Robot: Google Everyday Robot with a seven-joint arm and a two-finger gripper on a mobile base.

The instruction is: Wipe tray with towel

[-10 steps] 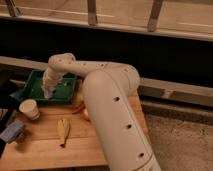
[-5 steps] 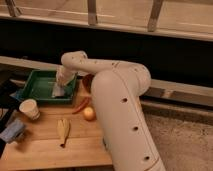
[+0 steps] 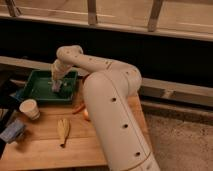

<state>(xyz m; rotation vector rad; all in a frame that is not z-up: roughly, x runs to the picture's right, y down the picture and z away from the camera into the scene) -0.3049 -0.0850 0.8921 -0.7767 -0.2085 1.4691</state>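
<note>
Since the earlier frames the arm has swung rightward across the green tray [image 3: 36, 93]: a second ago its tip hung over the tray's left part, half a second ago right of the middle, and now it sits just right of the middle. Nothing else on the surface [image 3: 50, 147] has changed place.

At present the pincer [image 3: 56, 87] points down into the tray, left of centre in the frame, just under the bent white wrist. Whether it is open or closed cannot be told. There is a light shape right at its tip; whether anything is gripped or pressed there is not clear.

That tray rests at the upper left end of the wooden surface, with its far rim close to the dark wall behind. Below it to the left stands a pale paper cup [image 3: 29, 109], upright, apart from the tray. A bluish object [image 3: 12, 131] lies at the left edge of the frame, lower down. A yellowish banana-shaped item [image 3: 62, 131] lies on the wood in the lower left. Just beside the big white arm body sit an orange carrot-like piece [image 3: 78, 108] and a small orange round fruit [image 3: 86, 114], partly hidden by the arm.
</note>
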